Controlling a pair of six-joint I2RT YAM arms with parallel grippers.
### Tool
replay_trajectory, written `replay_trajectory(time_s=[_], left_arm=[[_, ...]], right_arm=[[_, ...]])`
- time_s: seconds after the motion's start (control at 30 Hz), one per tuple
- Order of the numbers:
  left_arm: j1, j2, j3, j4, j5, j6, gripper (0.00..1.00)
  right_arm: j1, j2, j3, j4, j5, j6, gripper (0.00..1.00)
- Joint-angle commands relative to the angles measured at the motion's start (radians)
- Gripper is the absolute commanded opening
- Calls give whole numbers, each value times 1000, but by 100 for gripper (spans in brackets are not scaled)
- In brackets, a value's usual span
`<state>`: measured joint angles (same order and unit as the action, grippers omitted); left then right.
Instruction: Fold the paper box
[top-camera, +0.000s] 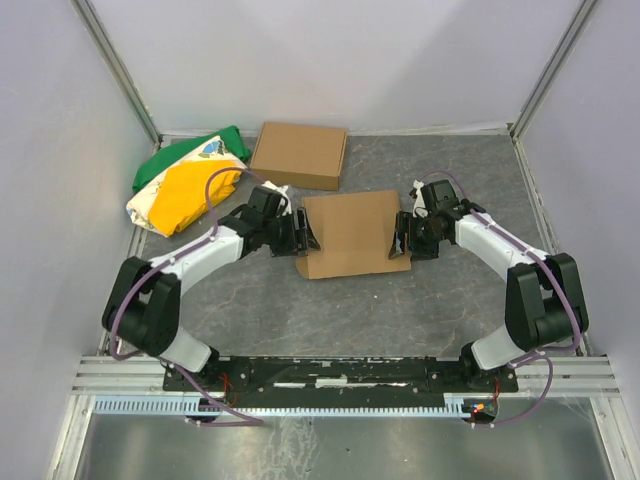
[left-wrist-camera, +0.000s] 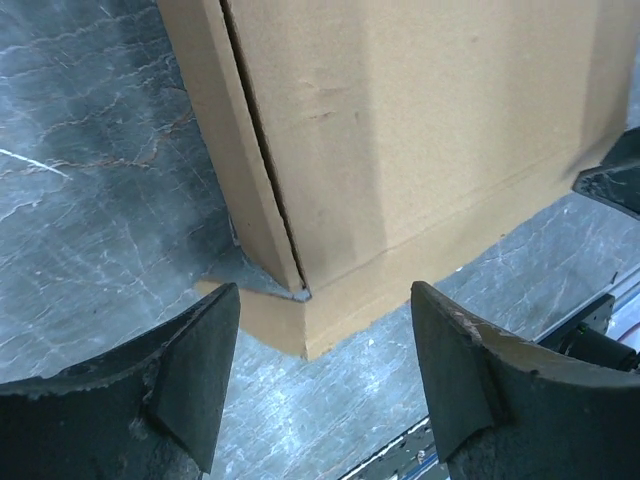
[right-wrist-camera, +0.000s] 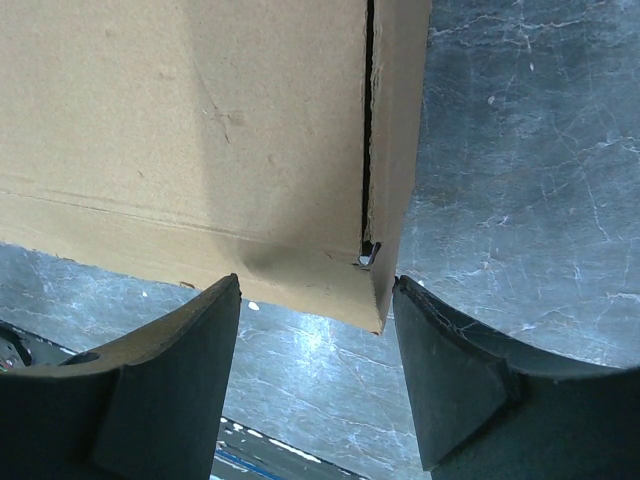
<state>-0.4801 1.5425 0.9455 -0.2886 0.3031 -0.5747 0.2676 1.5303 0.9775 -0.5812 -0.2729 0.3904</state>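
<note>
I am watching the left end effector (left-wrist-camera: 325, 296) hanging released, its two dark fingers (left-wrist-camera: 190, 370) spread wide. A lower corner of the plain brown cardboard paper box (top-camera: 350, 236) is sitting in the gap between them. In the left wrist view neither pad is pressing on the cardboard, and a dark seam is running up that side, where the top panel meets the narrow side wall.

The right end effector (right-wrist-camera: 316, 285) is likewise released, its jaws parted around the opposite corner. A thin black slit is showing there between the top panel and the side wall.

From overhead, the shallow box is lying closed and flat in the middle of the grey marbled desk (top-camera: 350, 310). The left end effector is sitting at its left edge and the right one at its right edge, both arms reaching inward. I cannot tell from above whether the fingertips are touching the edges.

Beyond it, a second ready-made brown cardboard box (top-camera: 299, 154) is resting near the back wall. A pile of green, yellow and white cloths (top-camera: 185, 185) is lying just to its left, in the far left corner.
</note>
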Motion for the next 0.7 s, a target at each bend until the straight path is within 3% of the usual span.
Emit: replay_trajectory(time_s=[0.0, 0.17, 0.4, 0.67], left_arm=[[-3, -123, -25, 9, -92, 34, 77], [-4, -175, -63, -26, -102, 25, 78], [-43, -190, -188, 61, -61, -27, 75], [-130, -182, -156, 95, -147, -44, 75]], right_arm=[[1, -2, -5, 30, -11, -16, 70], [2, 3, -1, 33, -13, -17, 71], [2, 3, -5, 37, -19, -17, 71], [1, -6, -6, 39, -26, -16, 71]])
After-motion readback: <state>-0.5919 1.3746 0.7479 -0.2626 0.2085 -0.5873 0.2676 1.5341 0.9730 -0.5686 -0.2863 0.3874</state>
